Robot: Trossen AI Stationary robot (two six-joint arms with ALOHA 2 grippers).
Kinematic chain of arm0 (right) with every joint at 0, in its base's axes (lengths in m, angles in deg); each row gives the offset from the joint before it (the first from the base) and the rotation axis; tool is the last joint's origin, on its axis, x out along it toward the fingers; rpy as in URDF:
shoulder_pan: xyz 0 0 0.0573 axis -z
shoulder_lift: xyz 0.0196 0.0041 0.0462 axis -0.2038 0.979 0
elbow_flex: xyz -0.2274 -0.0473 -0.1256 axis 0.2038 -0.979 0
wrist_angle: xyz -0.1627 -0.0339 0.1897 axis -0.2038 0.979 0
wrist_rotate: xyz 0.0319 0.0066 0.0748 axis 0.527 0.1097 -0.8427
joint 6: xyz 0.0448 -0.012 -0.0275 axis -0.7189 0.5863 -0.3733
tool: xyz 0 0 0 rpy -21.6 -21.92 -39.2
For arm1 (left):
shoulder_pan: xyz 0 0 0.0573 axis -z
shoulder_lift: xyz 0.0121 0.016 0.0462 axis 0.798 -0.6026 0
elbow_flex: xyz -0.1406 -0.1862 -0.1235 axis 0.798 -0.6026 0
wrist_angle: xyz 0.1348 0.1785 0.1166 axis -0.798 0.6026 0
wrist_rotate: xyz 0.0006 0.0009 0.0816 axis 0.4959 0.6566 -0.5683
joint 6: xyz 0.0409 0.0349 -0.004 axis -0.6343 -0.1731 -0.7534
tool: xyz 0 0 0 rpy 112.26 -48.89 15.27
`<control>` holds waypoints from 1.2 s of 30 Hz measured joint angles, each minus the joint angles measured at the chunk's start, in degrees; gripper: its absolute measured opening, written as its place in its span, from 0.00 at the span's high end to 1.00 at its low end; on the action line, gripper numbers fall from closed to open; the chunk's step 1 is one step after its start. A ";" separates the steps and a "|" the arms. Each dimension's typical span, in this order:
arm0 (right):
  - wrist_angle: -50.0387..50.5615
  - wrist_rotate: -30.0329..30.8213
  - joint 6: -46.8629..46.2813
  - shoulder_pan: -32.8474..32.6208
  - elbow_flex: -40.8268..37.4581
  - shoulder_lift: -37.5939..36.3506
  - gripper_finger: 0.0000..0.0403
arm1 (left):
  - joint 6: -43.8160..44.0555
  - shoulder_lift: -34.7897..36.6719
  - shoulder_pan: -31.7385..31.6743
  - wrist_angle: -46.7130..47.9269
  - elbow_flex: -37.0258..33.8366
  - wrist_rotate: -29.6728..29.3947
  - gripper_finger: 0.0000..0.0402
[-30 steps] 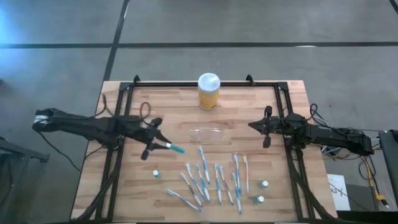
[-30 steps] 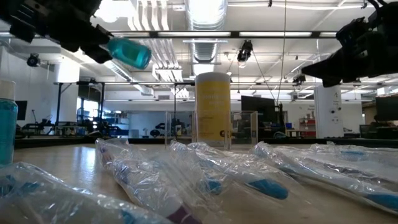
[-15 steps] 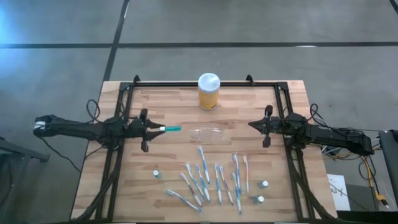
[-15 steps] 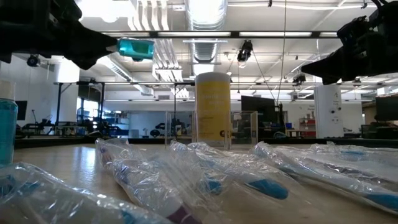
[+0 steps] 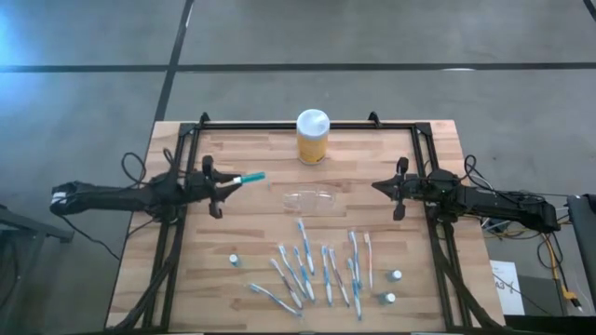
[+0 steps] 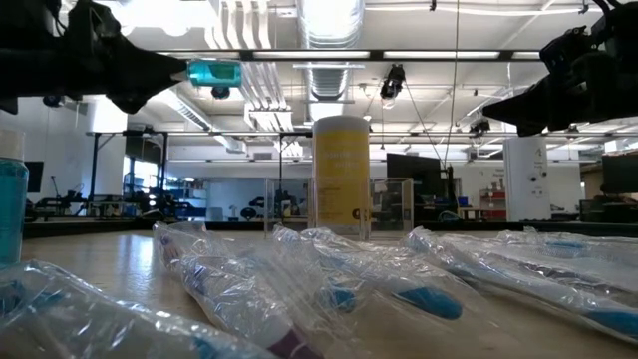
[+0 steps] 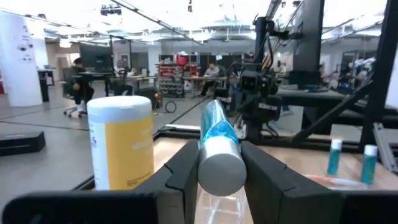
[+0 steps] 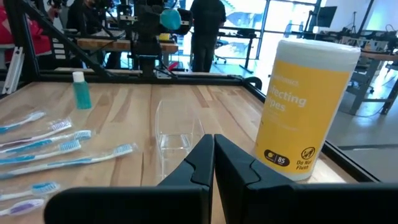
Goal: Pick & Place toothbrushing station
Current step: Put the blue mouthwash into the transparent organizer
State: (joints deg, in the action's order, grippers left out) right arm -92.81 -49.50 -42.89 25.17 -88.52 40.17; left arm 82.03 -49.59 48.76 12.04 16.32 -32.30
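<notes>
Low view: at the nearest edge of the bench [image 6: 90,249], clear-wrapped toothbrushes [image 6: 329,284] are seen lying in a loose row, with a small blue white-capped bottle [image 6: 12,194] standing at the far left of this picture. From the high view, those toothbrushes [image 5: 317,270] are spread across the near middle of the wooden bench [image 5: 261,219], one small capped bottle [image 5: 234,260] is set to their left and two more [image 5: 392,287] to their right. Farther in, near the bench's centre, the clear plastic holder [image 5: 312,199] is found lying on the wood, apart from both arms; in the right wrist view the holder [image 8: 177,134] is seen just beyond the dark fingers. To the left of the holder, the left hand [image 5: 223,180] is held above the bench, its fingers clamped on a slim blue tube with a white cap [image 5: 250,177] that is kept roughly level and pointed toward the centre; in the left wrist view the tube [image 7: 219,146] is seen gripped between the two fingers [image 7: 180,171]. The right hand [image 5: 386,188] is held off to the right of the holder, its fingers pressed together with nothing between them. At the far edge, the yellow jar with a white lid [image 5: 312,136] is seen standing upright.
</notes>
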 joint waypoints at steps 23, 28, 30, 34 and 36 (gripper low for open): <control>0.44 0.00 -1.33 0.00 0.00 0.08 0.98 | 3.17 -14.32 -4.11 40.33 30.05 4.44 0.75; 0.63 0.00 -1.53 0.00 0.00 0.08 0.98 | 0.74 -25.29 -4.11 56.00 45.58 4.42 0.75; 0.98 0.00 -1.49 0.00 0.00 0.15 0.98 | -1.12 -30.23 -4.11 62.09 51.87 4.40 0.75; 1.11 0.02 -1.32 0.00 0.00 0.60 0.98 | -4.45 -40.17 -4.11 70.61 62.52 4.42 0.75; 1.16 0.04 -1.26 0.00 0.00 0.76 0.98 | -6.02 -44.90 -4.11 73.51 67.62 4.47 0.75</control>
State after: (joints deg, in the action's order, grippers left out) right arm -91.65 -49.46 -44.15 25.17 -88.52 40.94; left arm 76.01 -94.49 44.65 85.54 83.94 -27.83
